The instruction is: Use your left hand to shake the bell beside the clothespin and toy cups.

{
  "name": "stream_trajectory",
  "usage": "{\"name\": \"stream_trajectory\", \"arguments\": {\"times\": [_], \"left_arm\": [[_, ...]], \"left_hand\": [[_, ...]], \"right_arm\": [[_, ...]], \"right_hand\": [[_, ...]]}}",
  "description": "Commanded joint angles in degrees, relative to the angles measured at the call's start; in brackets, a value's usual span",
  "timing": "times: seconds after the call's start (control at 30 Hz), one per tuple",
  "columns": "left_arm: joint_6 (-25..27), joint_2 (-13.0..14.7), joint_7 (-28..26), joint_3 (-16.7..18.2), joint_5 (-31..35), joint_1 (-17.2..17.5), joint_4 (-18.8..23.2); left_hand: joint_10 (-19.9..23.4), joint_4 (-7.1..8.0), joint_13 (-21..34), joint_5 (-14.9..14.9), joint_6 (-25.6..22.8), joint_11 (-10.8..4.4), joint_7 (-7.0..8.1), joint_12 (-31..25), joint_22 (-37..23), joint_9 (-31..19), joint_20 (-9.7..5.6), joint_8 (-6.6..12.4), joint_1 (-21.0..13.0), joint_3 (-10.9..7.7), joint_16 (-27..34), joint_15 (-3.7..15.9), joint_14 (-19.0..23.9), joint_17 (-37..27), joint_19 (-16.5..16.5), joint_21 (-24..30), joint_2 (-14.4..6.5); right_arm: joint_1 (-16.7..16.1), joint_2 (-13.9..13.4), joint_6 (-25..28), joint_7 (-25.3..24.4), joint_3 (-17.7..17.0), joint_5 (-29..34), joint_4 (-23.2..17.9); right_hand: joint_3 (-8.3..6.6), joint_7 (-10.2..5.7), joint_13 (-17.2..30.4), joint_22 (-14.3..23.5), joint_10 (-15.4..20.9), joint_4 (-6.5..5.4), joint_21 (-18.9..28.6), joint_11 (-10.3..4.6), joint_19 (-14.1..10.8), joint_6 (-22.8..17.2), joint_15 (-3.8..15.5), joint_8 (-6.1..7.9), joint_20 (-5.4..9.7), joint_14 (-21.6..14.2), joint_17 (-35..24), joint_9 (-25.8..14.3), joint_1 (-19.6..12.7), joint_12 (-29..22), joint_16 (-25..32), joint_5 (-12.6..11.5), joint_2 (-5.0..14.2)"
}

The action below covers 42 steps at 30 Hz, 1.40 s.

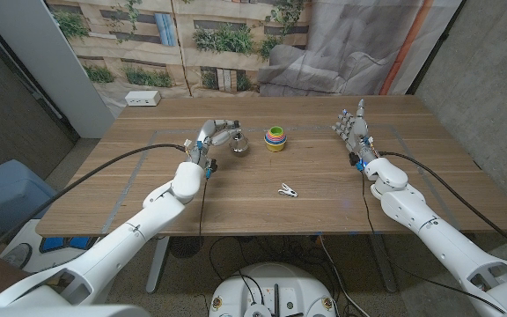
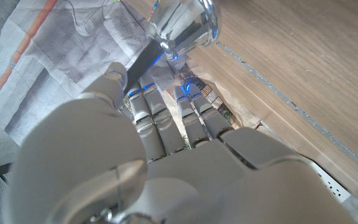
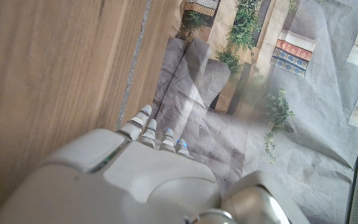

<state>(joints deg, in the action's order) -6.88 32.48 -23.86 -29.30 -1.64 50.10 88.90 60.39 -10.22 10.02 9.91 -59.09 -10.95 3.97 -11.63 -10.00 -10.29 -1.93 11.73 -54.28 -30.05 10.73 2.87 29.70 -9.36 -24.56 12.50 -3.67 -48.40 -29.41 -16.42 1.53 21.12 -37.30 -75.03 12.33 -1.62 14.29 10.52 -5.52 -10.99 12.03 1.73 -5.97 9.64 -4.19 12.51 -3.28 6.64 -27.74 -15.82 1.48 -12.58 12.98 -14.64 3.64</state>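
A silver bell with a black handle hangs tilted above the table's middle left, and my left hand holds it by that handle. In the left wrist view the bell's shiny body hangs off the fingertips, with the dark handle pinched between thumb and fingers. Just right of the bell stands a stack of coloured toy cups. A white clothespin lies nearer to me on the wood. My right hand stands at the right, fingers apart and pointing up, holding nothing.
A white power strip lies at the table's far left corner. A blue bin stands on the floor left of the table. A printed backdrop hangs behind the far edge.
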Motion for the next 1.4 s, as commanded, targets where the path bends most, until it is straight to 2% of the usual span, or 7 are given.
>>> {"name": "stream_trajectory", "arguments": {"times": [0.03,0.13,0.37,0.6,1.0,1.4], "left_arm": [[6.15,1.92,0.71,1.12,-0.99,2.00,5.90],[8.37,2.76,0.18,1.14,-0.04,2.60,7.64],[15.06,3.15,0.13,2.67,-3.22,4.80,12.27],[21.66,1.25,-0.01,4.52,-10.29,6.24,15.35],[31.67,1.10,0.33,5.49,-20.16,6.69,20.18],[35.09,2.35,2.19,4.79,-26.76,4.83,21.38]], "left_hand": [[2.15,0.00,0.11,-0.25,-1.83,-1.22,-1.14,-0.08,-0.21,-0.12,0.27,-0.06,-0.38,0.41,-0.15,8.18,0.51,-0.06,-0.62,0.26,-0.39],[2.77,0.04,0.12,-0.25,-2.38,-1.23,-1.20,-0.17,-0.21,-0.16,0.33,0.03,-0.47,0.61,-0.18,8.15,0.58,-0.06,-0.72,0.25,-0.44],[3.79,0.08,0.14,-0.23,-2.96,-1.18,-1.41,-0.25,-0.22,-0.26,0.45,0.02,-0.63,1.00,-0.17,8.00,0.83,-0.07,-0.91,0.23,-0.58],[3.95,0.09,0.17,-0.22,-2.96,-1.25,-1.15,0.02,-0.21,-0.36,0.82,-0.20,-0.81,1.41,-0.25,7.91,0.93,-0.04,0.18,-0.29,-0.64],[4.40,0.11,0.19,-0.20,-3.45,-1.27,-1.02,0.16,-0.18,-0.46,0.85,-0.21,-0.98,1.83,-0.35,7.88,0.87,-0.02,0.49,-0.49,-0.71],[4.87,0.12,0.21,-0.17,-3.62,-1.36,-1.28,0.23,-0.16,-0.52,0.79,-0.31,-1.10,2.18,-0.44,7.66,0.73,0.01,1.15,-0.79,-0.74]], "right_arm": [[-0.03,-0.05,0.00,0.21,0.03,-0.05,-0.06],[-0.04,-0.05,-0.01,0.22,0.03,-0.05,-0.06],[-0.04,-0.05,-0.02,0.22,0.03,-0.05,-0.05],[-0.08,-0.09,-0.03,0.22,0.02,-0.05,-0.11],[-0.30,-0.22,-0.14,0.24,-0.03,-0.02,-0.33],[-0.24,-0.19,-0.12,0.23,0.00,0.01,-0.29]], "right_hand": [[0.36,-0.04,0.05,0.20,-0.26,0.11,0.34,-0.19,-0.42,1.25,0.03,0.34,-0.02,0.20,-0.25,-0.32,-0.14,-0.30,0.44,-0.27,5.65],[0.36,-0.04,0.05,0.20,-0.20,0.11,0.34,-0.05,-0.42,1.26,0.07,0.33,-0.02,0.24,-0.25,-0.32,-0.14,-0.33,0.42,-0.27,5.65],[0.36,0.00,0.05,0.20,-0.25,0.11,0.35,-0.11,-0.44,1.24,0.03,0.34,-0.01,0.18,-0.25,-0.32,-0.14,-0.30,0.44,-0.27,5.65],[0.36,-0.06,0.05,0.20,-0.23,0.11,0.34,-0.04,-0.43,1.22,0.03,0.35,-0.02,0.21,-0.24,-0.32,-0.14,-0.31,0.43,-0.27,5.65],[0.36,-0.12,0.05,0.20,-0.16,0.11,0.34,-0.11,-0.42,1.17,0.09,0.36,0.01,0.23,-0.24,-0.31,-0.15,-0.33,0.42,-0.27,5.64],[0.35,-0.16,0.05,0.19,-0.08,0.11,0.33,0.00,-0.40,1.05,0.16,0.40,-0.01,0.15,-0.24,-0.31,-0.15,-0.36,0.46,-0.28,5.64]]}}
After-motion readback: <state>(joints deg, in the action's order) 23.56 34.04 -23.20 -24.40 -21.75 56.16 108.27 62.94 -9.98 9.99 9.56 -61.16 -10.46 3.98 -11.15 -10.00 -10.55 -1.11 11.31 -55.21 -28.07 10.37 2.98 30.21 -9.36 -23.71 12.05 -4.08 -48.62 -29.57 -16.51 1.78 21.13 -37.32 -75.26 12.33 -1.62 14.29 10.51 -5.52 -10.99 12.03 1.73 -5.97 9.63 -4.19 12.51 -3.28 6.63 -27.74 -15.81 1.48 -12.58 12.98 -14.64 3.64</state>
